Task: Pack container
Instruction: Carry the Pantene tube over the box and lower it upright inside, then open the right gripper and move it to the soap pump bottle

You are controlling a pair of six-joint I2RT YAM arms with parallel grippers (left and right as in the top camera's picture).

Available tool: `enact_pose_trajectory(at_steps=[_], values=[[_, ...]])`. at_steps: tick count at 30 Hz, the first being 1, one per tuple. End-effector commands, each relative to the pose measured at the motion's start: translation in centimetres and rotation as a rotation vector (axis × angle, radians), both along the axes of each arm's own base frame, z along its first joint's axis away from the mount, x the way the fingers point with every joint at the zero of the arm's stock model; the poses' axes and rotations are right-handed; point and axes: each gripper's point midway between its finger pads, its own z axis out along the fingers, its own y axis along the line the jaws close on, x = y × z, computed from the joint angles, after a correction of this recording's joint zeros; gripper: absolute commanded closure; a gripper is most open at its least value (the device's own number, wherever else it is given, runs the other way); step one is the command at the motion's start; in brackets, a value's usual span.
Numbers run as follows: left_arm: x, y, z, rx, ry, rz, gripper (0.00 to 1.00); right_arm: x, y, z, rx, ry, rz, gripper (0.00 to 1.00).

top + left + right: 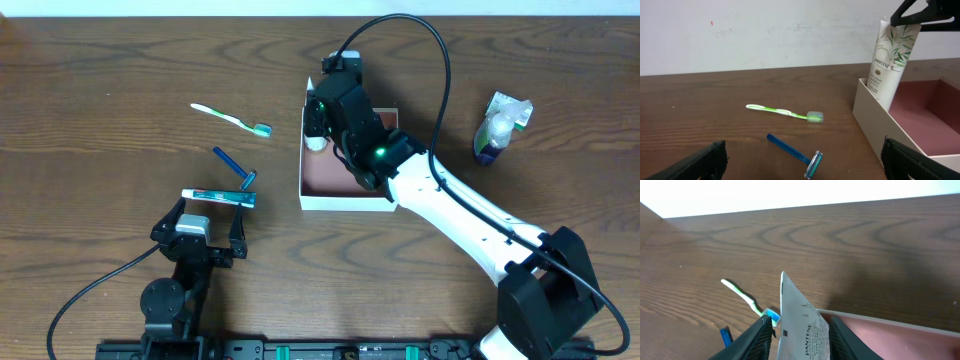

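Observation:
The container (340, 204) is a square white-walled box with a reddish-brown floor, right of the table's centre; it also shows in the left wrist view (879, 125) and the right wrist view (880, 316). My right gripper (322, 112) (801, 322) is opening around a white Pantene tube (314, 138) (890, 55) (802, 330). The tube is upright at the container's far left corner, lower end inside. My left gripper (205, 214) (807, 167) is open and empty, raised over the table, left of the container.
A green-and-white toothbrush (232, 118) (782, 112) (745, 300) and a blue razor (233, 165) (792, 150) lie left of the container. A small toothpaste box (218, 196) lies just ahead of my left gripper. A bagged bottle (500, 125) lies at the far right.

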Motion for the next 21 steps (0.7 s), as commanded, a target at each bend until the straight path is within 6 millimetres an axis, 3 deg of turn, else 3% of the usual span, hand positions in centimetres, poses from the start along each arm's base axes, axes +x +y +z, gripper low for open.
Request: enact_pose_trajectory(at_steps=[1,4,8,10,12,14,17,19,21], values=[[-0.1,-0.1,-1.6,0.014,0.044,-0.01,0.02,-0.2,1.1,1.7,-0.009,-0.054,0.054,0.62],[-0.1,-0.1,-1.6,0.014,0.044,-0.01,0.02,-0.1,1.3,3.8,-0.008,-0.111,0.081,0.61],[-0.1,-0.1,-1.6,0.014,0.044,-0.01,0.02,-0.8,0.5,9.4,-0.004,-0.206,0.095,0.57],[-0.1,-0.1,-1.6,0.014,0.044,-0.01,0.02,-1.3,-0.8,12.2,-0.013,-0.238,0.073,0.54],[-0.1,-0.1,-1.6,0.014,0.044,-0.01,0.02,-1.9,-3.2,14.4,-0.039,-0.245,0.019,0.52],[-0.1,-0.1,-1.6,0.014,0.044,-0.01,0.02,-2.4,-5.8,15.4,-0.078,-0.23,-0.031,0.52],[-0.1,-0.1,-1.6,0.015,0.044,-0.01,0.02,-3.1,-10.9,15.1,-0.123,-0.156,-0.14,0.44],[-0.1,-0.1,-1.6,0.014,0.044,-0.01,0.02,-3.4,-14.4,14.3,-0.139,-0.089,-0.221,0.3],[-0.1,-0.1,-1.6,0.014,0.044,-0.01,0.02,-3.6,-18.0,13.2,-0.15,-0.02,-0.309,0.24]])
